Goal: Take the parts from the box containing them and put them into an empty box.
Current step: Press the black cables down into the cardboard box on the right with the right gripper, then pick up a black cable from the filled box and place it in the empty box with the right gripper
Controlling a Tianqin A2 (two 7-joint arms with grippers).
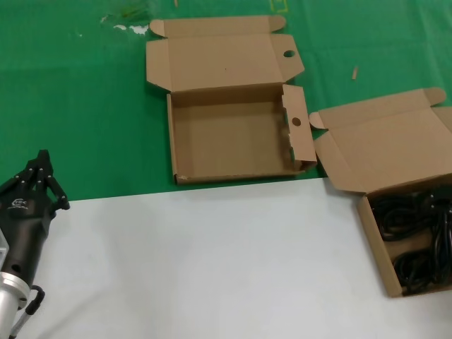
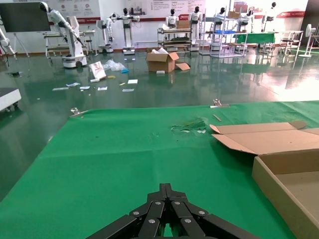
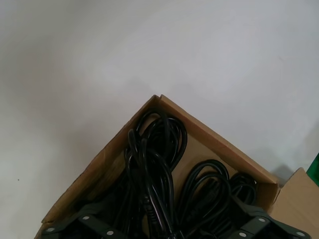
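Several coiled black power cables, the parts point(image 1: 417, 236), lie in the plain-lidded cardboard box point(image 1: 371, 229) at the right edge of the table. The empty box point(image 1: 233, 134), with round holes in its lid tab and side flap, stands open at the far middle on the green cloth. My right gripper point(image 3: 172, 219) shows only in part in the head view. In its own wrist view it is open, low over the parts point(image 3: 154, 159), its links spread wide on either side of the coils. My left gripper point(image 1: 44, 164) rests shut and holding nothing at the near left, also seen as the left gripper point(image 2: 166, 188).
A white sheet point(image 1: 212, 261) covers the near table and green cloth point(image 1: 70, 99) the far part. The empty box's lid point(image 1: 219, 60) lies folded back away from me. The full box's lid point(image 1: 388, 138) leans toward the empty box.
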